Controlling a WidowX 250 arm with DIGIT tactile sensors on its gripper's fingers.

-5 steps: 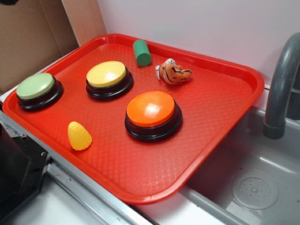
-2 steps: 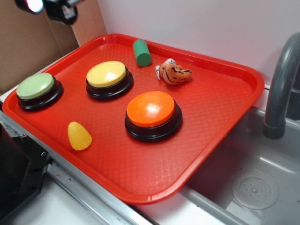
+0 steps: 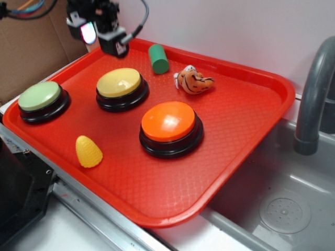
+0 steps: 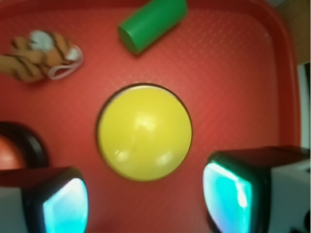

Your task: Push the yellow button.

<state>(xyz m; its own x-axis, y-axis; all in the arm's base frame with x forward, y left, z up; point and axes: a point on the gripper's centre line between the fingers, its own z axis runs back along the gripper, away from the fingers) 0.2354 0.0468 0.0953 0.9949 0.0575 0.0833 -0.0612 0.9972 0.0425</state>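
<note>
The yellow button [image 3: 119, 82] has a glossy pale-yellow dome on a black base and sits on the red tray [image 3: 251, 112] at the back left. My gripper [image 3: 102, 34] hangs above the tray's far left rim, up and left of the button, not touching it. In the wrist view the button [image 4: 144, 131] fills the middle, ahead of the gripper [image 4: 146, 201]. Its jaws stand wide apart with nothing between them, and the glowing pads [image 4: 226, 196] show at both lower corners.
On the tray are a green-capped button [image 3: 41, 97], a larger orange-capped button [image 3: 170, 123], a yellow corn toy [image 3: 88, 151], a green cylinder [image 3: 157, 58] and a small tiger toy [image 3: 193, 81]. A grey sink [image 3: 285, 209] and faucet [image 3: 314, 99] lie to the right. Cardboard stands behind left.
My gripper has come into view from the top left and moved down and right toward the yellow button. Nothing on the tray has moved.
</note>
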